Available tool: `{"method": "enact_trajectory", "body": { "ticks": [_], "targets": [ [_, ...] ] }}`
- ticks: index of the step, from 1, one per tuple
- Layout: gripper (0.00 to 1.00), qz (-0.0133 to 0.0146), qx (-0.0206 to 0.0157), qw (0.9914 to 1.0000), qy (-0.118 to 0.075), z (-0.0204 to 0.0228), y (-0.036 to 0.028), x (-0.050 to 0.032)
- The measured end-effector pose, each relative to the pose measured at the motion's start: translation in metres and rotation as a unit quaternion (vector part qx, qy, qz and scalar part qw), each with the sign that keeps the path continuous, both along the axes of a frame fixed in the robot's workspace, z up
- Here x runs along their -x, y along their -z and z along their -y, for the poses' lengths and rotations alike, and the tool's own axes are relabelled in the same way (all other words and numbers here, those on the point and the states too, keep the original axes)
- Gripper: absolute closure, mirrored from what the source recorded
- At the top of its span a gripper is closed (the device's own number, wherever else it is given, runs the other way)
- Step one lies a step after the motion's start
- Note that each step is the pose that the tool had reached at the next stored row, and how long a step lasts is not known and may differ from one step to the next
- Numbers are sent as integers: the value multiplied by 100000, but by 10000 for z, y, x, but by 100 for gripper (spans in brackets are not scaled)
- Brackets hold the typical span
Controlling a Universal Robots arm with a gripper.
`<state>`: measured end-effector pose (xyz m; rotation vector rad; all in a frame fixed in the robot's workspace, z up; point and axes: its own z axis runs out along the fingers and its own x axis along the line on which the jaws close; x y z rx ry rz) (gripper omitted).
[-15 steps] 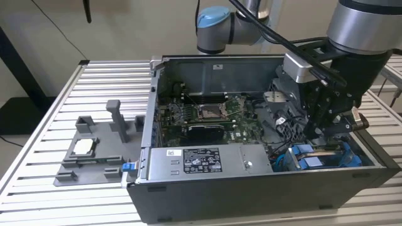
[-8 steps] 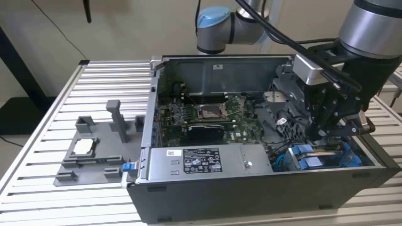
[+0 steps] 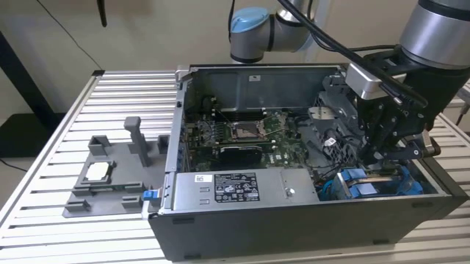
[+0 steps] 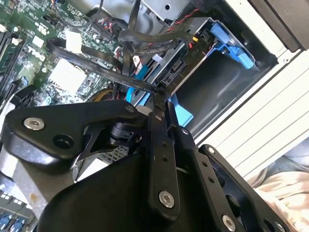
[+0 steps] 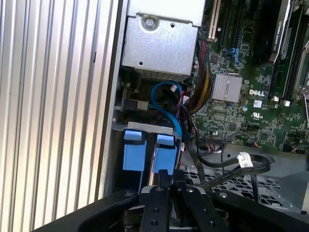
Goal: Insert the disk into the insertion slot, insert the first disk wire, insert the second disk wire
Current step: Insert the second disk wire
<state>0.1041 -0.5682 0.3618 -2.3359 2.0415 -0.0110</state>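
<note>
Reaching: robot hand (image 3: 388,157) hangs inside the open computer case (image 3: 294,220), at the exterior view's right, over the disk (image 3: 378,184).
Hand state: fingers (image 4: 161,145) pressed together, pinching a thin black wire (image 4: 96,70).
Disk location: seated in the insertion slot (image 4: 212,82), blue caddy tabs (image 5: 133,150) showing.
Handling: wire looks light, floppy; likely best held near its plug.

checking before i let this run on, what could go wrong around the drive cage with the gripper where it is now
1. The gripper sits pinched on a flat black cable right by the disk; the cable could slip from the narrow fingertips.
2. Loose black and blue cables crowd the insertion slot and might snag the fingers.
3. The gripper body hangs close to the case wall; a sideways move risks contact.
</note>
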Motion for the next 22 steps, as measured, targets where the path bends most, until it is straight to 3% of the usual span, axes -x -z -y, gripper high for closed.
{"method": "enact_trajectory", "body": {
  "ticks": [2,4,5,9,11,14,15,18,19,22],
  "targets": [
    [84,-176,1,100000,-7,0,0,-10],
    [84,-728,-6,99997,-1,1,1,-27],
    [84,-1313,-5,99991,-1,1,1,-42],
    [84,-3121,-143,99951,-4,8,1,-100],
    [84,-3647,-443,99932,-13,11,1,-135],
    [84,-3923,-1120,99917,-34,16,2,-192],
    [84,-3934,-1579,99910,-53,18,3,-206],
    [84,-3950,-3561,99858,-132,28,8,-232],
    [84,-3958,-4030,99840,-141,30,12,-236],
    [84,-4068,-4458,99818,-35,42,28,-240]
  ]
}}
